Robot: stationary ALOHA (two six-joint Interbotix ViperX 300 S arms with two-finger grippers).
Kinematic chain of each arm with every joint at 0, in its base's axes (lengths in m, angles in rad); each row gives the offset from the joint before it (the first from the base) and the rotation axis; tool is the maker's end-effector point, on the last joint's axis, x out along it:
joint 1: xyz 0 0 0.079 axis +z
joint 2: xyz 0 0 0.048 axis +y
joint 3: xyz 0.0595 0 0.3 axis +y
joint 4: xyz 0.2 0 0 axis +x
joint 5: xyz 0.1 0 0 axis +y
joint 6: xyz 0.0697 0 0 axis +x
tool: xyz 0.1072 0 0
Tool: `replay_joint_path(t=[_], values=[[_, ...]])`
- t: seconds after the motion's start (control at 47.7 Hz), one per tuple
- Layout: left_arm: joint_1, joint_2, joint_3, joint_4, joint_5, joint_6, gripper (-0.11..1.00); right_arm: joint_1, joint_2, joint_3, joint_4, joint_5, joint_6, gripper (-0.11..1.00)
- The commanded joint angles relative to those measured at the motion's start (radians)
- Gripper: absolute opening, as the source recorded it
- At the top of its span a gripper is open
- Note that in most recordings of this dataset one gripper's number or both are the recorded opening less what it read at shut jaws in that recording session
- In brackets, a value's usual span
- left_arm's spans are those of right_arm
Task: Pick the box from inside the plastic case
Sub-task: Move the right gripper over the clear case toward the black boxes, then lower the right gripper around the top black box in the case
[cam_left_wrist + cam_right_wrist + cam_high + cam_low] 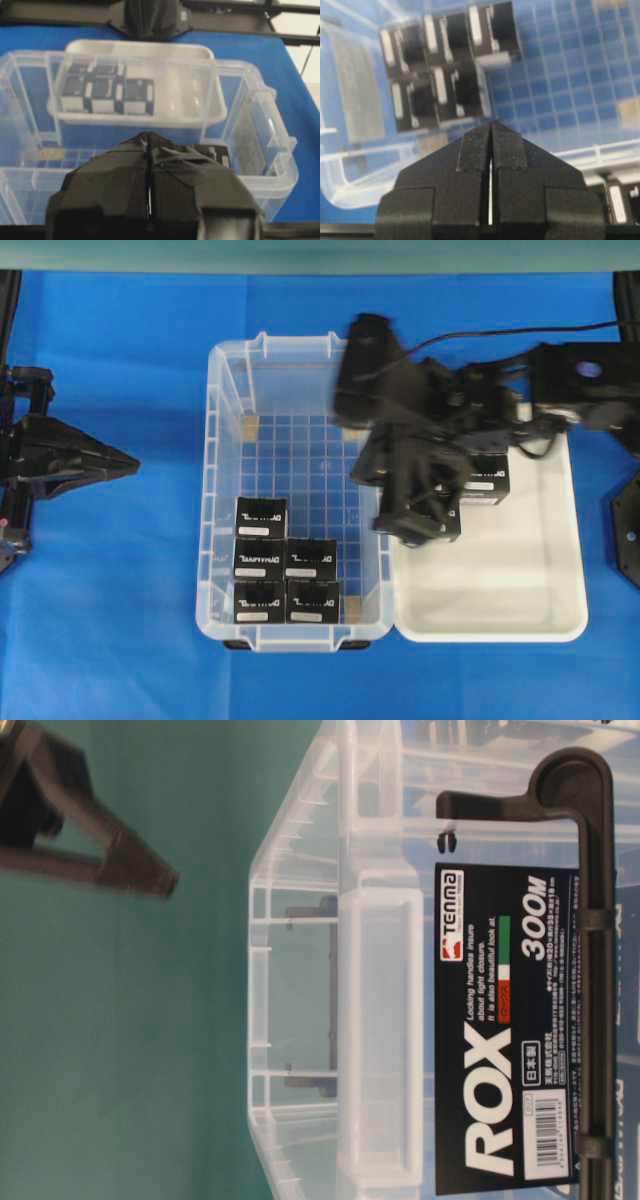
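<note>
Your right end effector (491,131) is closed on nothing, hovering by the plastic case (222,490)'s right rim. Your left end effector (149,145), also closed and empty, waits outside the case. Five boxes (261,516) remain inside the case; the next pick is still to do.

Five boxes (285,575) cluster in the plastic case's (222,480) near end, with the tray (560,590) immediately to its right.
</note>
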Motion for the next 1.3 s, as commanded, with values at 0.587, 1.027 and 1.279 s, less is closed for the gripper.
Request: replay_joint_path(t=[0.587, 1.027, 1.279], values=[[-0.002, -0.038, -0.031, 0.003, 0.078, 0.002, -0.06, -0.026, 0.397, -0.348, 0.011, 0.198, -0.370, 0.13], [0.011, -0.040, -0.031, 0.003, 0.084, 0.002, -0.06, -0.026, 0.431, -0.278, 0.014, -0.023, -0.367, 0.63], [0.011, -0.044, -0.031, 0.003, 0.086, -0.002, -0.06, -0.017, 0.476, -0.267, 0.028, -0.038, -0.348, 1.00]])
